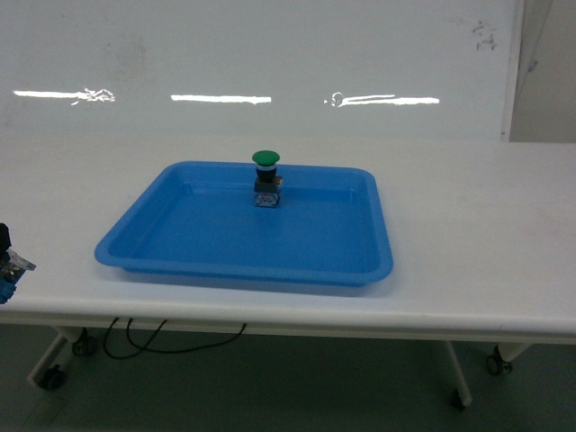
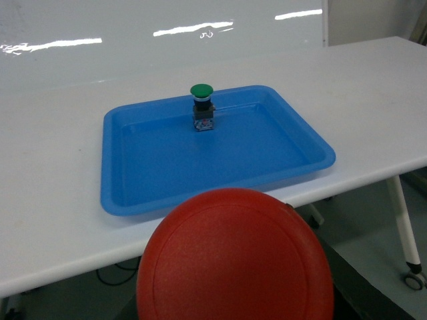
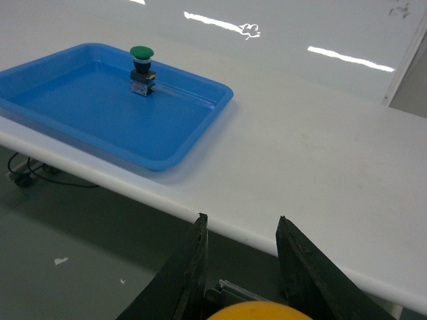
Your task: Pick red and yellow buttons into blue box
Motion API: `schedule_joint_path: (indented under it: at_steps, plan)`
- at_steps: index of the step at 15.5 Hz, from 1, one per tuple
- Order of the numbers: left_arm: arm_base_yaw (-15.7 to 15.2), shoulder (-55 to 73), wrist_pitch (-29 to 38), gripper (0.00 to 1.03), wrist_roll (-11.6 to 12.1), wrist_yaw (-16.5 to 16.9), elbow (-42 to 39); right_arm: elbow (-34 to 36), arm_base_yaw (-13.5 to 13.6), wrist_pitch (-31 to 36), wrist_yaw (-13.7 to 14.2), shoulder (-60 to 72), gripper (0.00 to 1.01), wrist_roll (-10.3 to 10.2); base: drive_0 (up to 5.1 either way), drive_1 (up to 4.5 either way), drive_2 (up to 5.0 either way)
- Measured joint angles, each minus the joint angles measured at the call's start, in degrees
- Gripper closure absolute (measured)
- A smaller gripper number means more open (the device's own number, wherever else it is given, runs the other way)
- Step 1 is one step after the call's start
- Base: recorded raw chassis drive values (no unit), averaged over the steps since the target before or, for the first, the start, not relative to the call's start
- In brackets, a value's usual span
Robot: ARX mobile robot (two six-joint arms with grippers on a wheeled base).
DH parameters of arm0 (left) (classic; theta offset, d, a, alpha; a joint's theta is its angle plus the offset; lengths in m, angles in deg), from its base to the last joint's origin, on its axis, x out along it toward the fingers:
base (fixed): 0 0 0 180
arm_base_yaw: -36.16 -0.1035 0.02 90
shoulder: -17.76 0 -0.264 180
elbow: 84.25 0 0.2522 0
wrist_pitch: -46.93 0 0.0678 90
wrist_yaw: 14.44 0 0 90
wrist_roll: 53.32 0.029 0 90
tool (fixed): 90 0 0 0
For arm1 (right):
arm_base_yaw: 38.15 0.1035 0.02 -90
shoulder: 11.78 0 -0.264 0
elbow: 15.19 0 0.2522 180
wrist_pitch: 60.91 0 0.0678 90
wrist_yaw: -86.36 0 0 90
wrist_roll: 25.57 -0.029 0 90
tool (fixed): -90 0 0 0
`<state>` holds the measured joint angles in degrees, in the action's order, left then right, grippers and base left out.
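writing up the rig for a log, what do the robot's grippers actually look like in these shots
Little shows. The right gripper has two flat, matte black fingers that taper toward the tips, with a silver metal part between their bases. The left gripper is a sliver at the head view's edge: black, with a grey metal piece and a bit of blue. No cables or markings visible.
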<state>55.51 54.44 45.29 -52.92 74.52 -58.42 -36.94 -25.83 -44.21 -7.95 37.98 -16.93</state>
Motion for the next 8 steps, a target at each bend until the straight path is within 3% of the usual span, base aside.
schedule_joint_path:
  at_steps: [8]
  plan:
    - [0.0, 0.1, 0.2, 0.7, 0.0, 0.0, 0.0, 0.0, 0.0, 0.0, 0.0, 0.0, 0.72, 0.0, 4.9, -2.47, -2.5]
